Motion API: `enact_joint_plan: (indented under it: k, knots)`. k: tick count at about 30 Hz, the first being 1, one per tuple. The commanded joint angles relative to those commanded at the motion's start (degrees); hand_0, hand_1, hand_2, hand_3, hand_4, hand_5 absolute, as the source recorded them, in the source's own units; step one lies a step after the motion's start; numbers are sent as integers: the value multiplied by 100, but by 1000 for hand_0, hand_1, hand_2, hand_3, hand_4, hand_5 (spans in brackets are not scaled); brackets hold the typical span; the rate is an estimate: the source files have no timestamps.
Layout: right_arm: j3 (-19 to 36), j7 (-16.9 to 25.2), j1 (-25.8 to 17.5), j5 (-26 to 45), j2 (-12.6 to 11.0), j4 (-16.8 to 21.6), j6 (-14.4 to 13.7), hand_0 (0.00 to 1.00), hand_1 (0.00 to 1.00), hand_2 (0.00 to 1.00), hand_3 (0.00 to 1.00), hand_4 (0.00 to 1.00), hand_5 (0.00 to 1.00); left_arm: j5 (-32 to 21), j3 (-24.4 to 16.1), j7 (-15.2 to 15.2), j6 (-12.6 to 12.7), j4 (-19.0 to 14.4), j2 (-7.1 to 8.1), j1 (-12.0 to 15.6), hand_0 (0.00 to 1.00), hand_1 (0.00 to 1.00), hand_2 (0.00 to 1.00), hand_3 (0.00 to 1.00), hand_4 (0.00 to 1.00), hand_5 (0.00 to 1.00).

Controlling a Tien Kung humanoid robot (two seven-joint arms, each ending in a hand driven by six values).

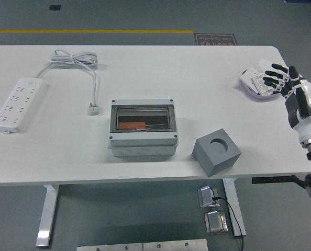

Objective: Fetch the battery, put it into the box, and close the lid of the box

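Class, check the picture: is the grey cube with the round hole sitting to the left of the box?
No, the cube sits right of the box.
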Motion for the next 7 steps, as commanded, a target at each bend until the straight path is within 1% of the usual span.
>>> enact_joint_plan:
  k: [2, 3, 4, 7]
  knots:
    - [-45, 99, 91, -24, 56, -32, -225, 710, 660, 691, 703, 794, 789, -11, 6, -5, 0, 0, -3, -9, 635, 703, 654, 637, 689, 226]
    - [-73, 119, 136, -34, 90, -46, -351, 692, 645, 679, 666, 785, 769, -35, 27, -14, -3, 0, -7, -19, 638, 702, 655, 637, 690, 229]
    - [-91, 124, 163, -39, 115, -53, -429, 692, 645, 679, 666, 785, 769, -62, 54, -25, -8, 0, -10, -28, 638, 702, 655, 637, 690, 229]
    - [-110, 88, 179, -60, 149, -45, -509, 692, 645, 679, 666, 785, 769, -125, 109, -49, -17, 0, -22, -45, 638, 702, 655, 637, 690, 229]
